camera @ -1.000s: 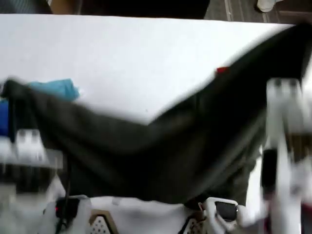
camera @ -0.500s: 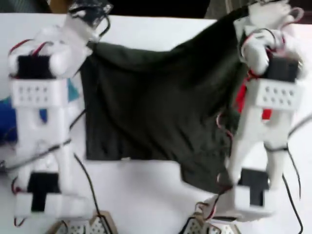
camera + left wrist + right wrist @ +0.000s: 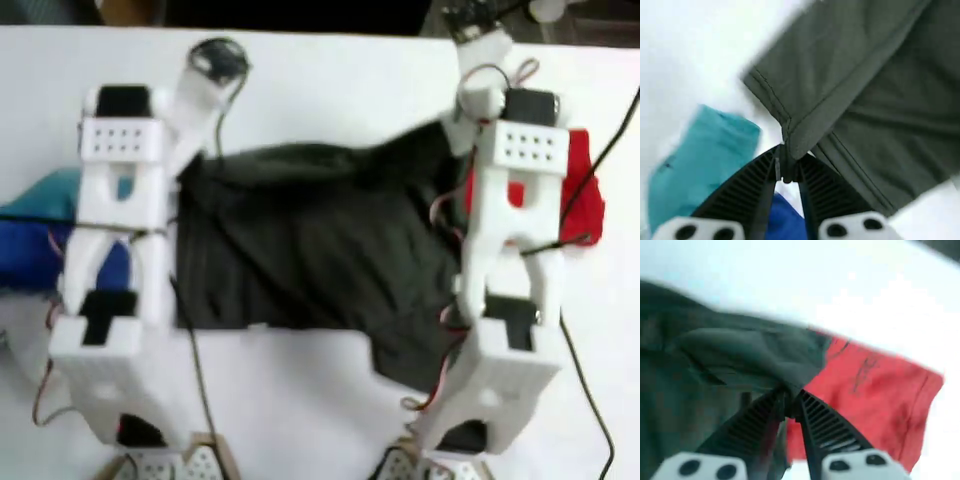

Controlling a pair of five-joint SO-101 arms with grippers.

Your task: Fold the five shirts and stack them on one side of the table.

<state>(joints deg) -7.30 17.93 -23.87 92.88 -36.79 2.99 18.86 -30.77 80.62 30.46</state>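
From above, we see the dark olive-grey cotton shirt (image 3: 310, 250) lying in the middle of the white table (image 3: 330, 80), between the left arm (image 3: 115, 200) and the right arm (image 3: 510, 200). Its far edge is bunched and raised towards both wrists, and one flap juts out past the near hem beside the right arm's base. A folded red cotton shirt (image 3: 585, 200) lies just beyond the right arm, while a teal cotton shirt (image 3: 50, 190) and a bright blue shirt (image 3: 30, 255) lie by the left arm. In the left wrist view, the left gripper (image 3: 786, 162) has its jaws pressed together on a hemmed corner of the olive shirt, with the teal and blue cloth just behind that corner. In the right wrist view, the right gripper (image 3: 790, 402) is likewise pinched tight on a gathered fold of the olive shirt, which overlaps the edge of the red one. We judge the step in hand to be laying the far edge over to make a fold. To do it well, we should keep the cloth taut between the two pinches, move both corners at an even pace, set the edge down square to the near hem, and let go only once it lies flat. We should also draw the right corner clear of the red shirt, so that it is not dragged along.
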